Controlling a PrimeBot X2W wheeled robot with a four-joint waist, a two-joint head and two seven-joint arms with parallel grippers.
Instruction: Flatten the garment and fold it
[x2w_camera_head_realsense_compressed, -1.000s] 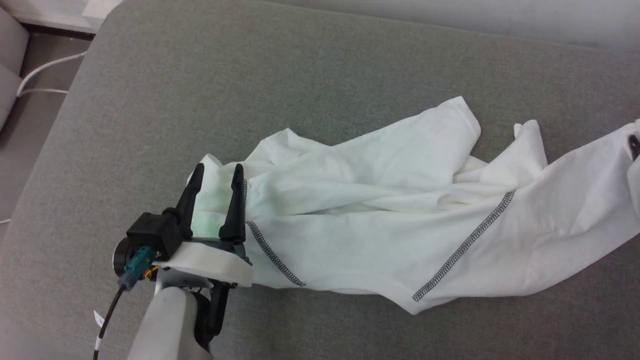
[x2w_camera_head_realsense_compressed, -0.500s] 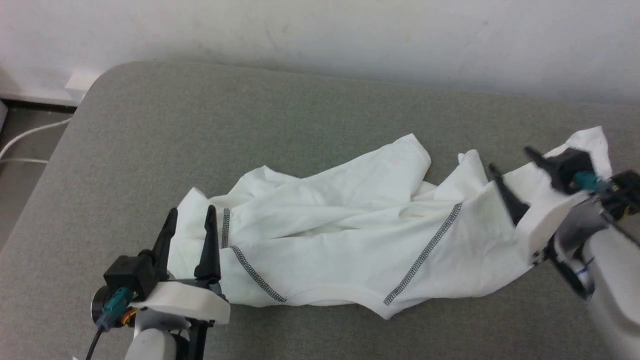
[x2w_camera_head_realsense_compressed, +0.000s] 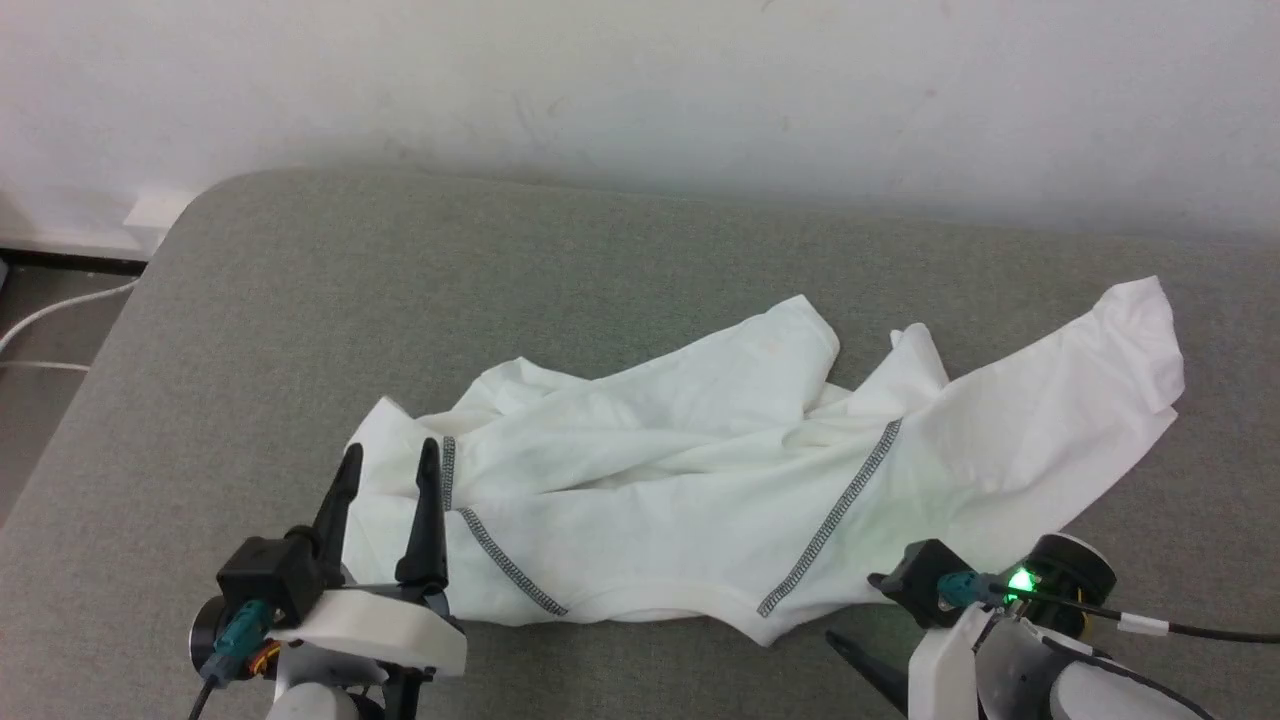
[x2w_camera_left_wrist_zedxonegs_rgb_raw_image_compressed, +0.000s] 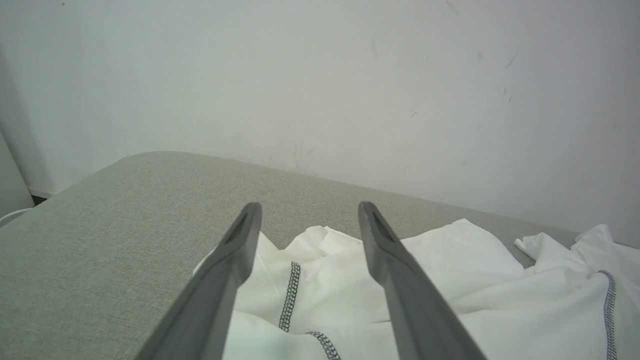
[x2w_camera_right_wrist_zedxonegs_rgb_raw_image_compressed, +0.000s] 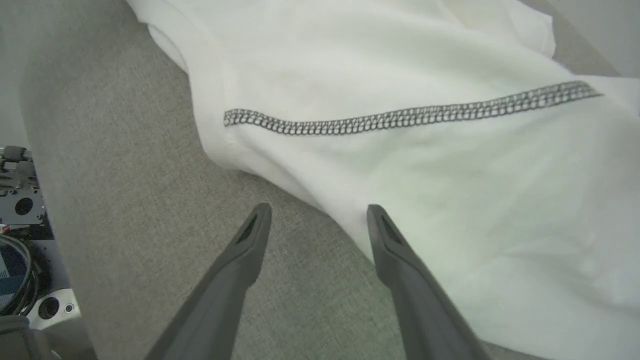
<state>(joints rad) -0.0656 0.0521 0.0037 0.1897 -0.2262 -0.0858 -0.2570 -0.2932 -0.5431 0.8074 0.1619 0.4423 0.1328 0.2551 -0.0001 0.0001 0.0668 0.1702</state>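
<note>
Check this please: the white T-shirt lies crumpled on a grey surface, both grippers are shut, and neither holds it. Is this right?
One mistake: both grippers are open, not shut. The wrist views show the fingers of the left gripper and the right gripper spread apart. The T-shirt lies crumpled on the grey surface, unheld.

Left fingers (x2w_camera_head_realsense_compressed: 425, 520) and right fingers (x2w_camera_right_wrist_zedxonegs_rgb_raw_image_compressed: 395, 255) apart
</note>
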